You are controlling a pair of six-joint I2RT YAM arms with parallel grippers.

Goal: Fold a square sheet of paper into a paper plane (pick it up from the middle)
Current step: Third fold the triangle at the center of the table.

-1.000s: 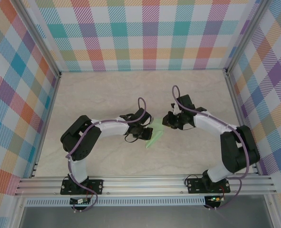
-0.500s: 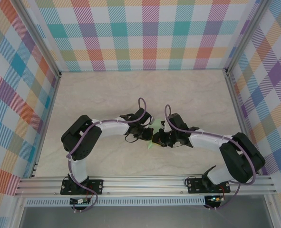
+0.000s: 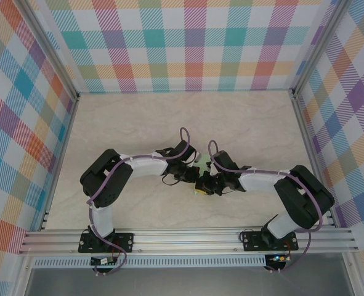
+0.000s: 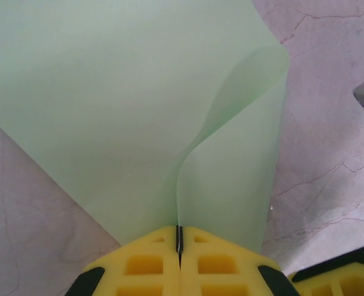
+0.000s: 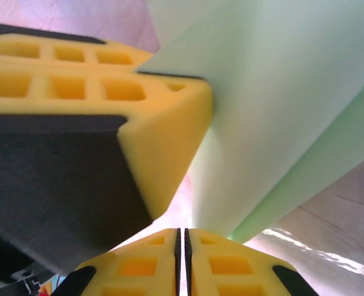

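As seen just below centre of the overhead frame, against the beige marbled table [image 3: 138,117], the thin pale-green creased paper sheet [image 3: 201,162] is pinched in the yellow-padded left gripper [image 4: 179,246], clamped shut on it; the yellow-padded right gripper [image 5: 182,246] is slightly open just beneath its edge.

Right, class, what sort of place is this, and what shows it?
Probably a robot test cell: a marble-look table fenced by aluminium rails, with checked panels as walls.
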